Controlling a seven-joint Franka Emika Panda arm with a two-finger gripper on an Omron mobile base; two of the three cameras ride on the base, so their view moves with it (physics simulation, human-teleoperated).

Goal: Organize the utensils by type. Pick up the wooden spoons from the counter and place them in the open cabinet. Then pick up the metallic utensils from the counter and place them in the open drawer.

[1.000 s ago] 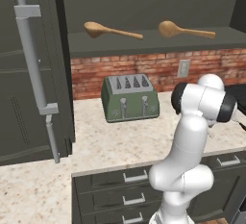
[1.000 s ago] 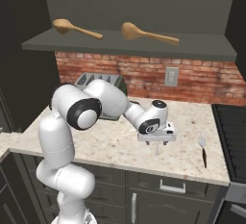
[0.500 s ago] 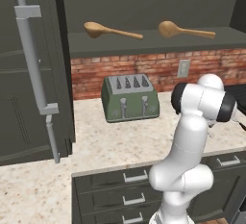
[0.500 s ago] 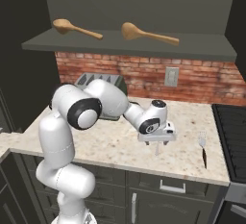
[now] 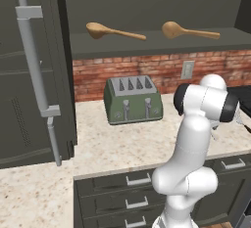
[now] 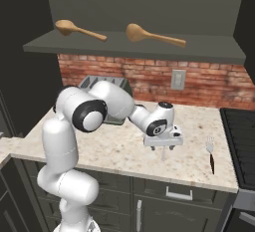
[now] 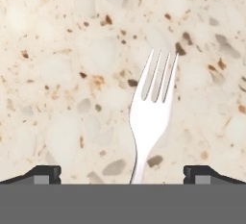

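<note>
Two light-brown wooden spoons (image 6: 79, 30) (image 6: 154, 36) lie flat on the cabinet shelf (image 6: 134, 48), upper frame. A silvery fork (image 7: 153, 107) lies on the speckled counter (image 6: 119, 149); a dark-handled fork (image 6: 211, 154) rests at right.

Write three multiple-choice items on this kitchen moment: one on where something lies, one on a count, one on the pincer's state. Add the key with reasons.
1. Where do the wooden spoons lie?
A. on the counter
B. on the cabinet shelf
C. on the stovetop

2. How many slots does the toaster have?
A. two
B. four
C. six

3. How does the pincer stand?
A. wide open above a fork
B. shut on a fork
C. shut on a wooden spoon

Key: 1 B, both wooden spoons rest on the cabinet shelf above the brick wall. 2 B, the green toaster shows four slots on top. 3 A, in the hand view the pincer has its fingertips far apart with a silvery fork on the counter between them, ungripped.
</note>
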